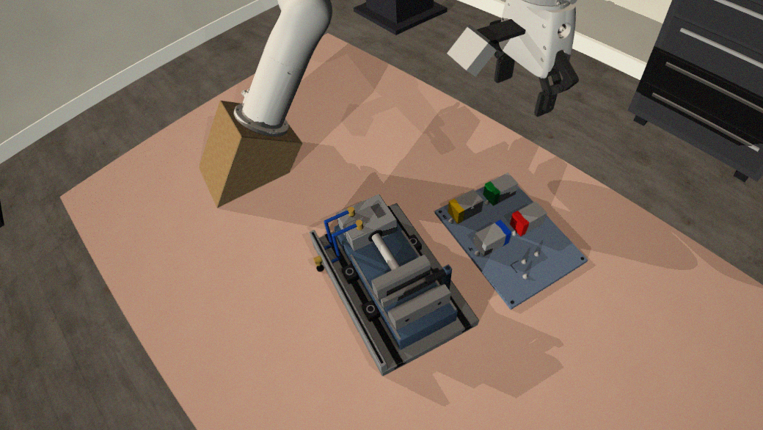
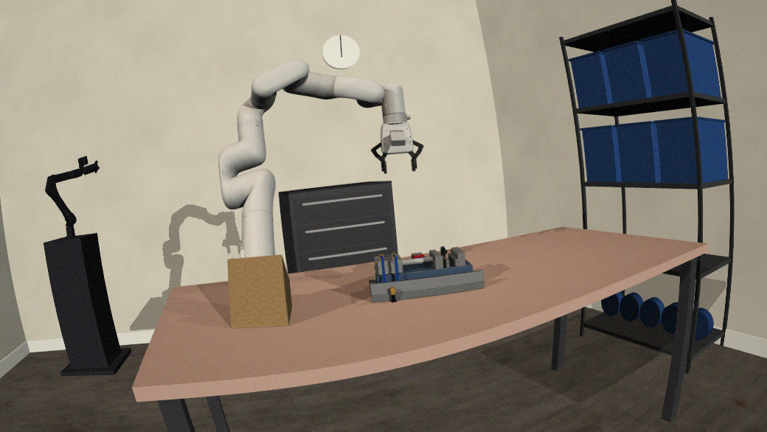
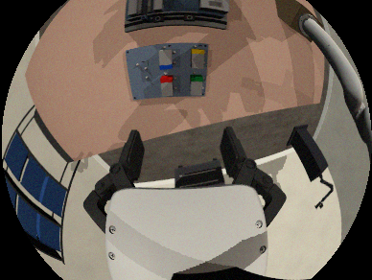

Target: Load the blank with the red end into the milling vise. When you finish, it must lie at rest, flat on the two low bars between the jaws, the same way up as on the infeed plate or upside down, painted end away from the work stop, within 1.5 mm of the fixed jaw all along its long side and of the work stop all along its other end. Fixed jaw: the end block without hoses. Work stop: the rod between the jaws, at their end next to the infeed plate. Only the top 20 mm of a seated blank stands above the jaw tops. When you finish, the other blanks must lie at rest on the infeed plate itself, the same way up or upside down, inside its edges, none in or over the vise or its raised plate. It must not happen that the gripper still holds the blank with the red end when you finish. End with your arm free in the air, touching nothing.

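The grey blank with the red end (image 1: pixel 525 219) lies on the blue-grey infeed plate (image 1: pixel 511 243), at its far right side. It also shows in the wrist view (image 3: pixel 167 81). Three more blanks lie on the plate: yellow-ended (image 1: pixel 463 207), green-ended (image 1: pixel 498 189) and blue-ended (image 1: pixel 492 235). The milling vise (image 1: pixel 392 277) stands left of the plate, its jaws apart with nothing between them. The block with blue hoses (image 1: pixel 356 219) is at its far end. My gripper (image 1: pixel 525 85) is open and empty, high above the table's far edge, well clear of the plate.
A tan box (image 1: pixel 243 152) carries the arm's base at the far left. A dark drawer cabinet (image 1: pixel 709 80) stands beyond the table at the right. Small white pegs (image 1: pixel 525 261) stand on the plate's near part. A shelf rack with blue bins (image 2: pixel 649 107) stands at the right.
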You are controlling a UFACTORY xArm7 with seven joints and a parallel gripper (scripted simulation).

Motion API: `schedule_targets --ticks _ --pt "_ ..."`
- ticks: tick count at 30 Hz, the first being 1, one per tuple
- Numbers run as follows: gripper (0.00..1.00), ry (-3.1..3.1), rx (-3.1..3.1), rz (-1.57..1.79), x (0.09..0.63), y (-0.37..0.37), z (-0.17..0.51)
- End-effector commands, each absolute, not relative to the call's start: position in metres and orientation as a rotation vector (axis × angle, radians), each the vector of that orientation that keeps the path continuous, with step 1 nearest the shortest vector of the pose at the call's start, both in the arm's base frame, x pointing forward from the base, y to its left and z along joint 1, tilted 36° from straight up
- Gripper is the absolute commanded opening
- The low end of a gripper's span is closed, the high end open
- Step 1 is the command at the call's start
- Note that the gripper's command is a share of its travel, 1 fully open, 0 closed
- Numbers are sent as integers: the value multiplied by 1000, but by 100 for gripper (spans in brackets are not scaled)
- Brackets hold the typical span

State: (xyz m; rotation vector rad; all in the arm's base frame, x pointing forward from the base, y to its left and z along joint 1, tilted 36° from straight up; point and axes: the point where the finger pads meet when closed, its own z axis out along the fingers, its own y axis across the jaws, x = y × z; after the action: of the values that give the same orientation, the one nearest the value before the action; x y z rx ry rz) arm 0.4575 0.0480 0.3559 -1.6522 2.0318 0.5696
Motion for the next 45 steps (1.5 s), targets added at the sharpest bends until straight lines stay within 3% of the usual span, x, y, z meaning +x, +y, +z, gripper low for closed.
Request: schedule_targets --ticks 1,45 --pt "100 2031 -1648 566 458 47 357" --pt "100 1831 -1830 493 461 55 350"
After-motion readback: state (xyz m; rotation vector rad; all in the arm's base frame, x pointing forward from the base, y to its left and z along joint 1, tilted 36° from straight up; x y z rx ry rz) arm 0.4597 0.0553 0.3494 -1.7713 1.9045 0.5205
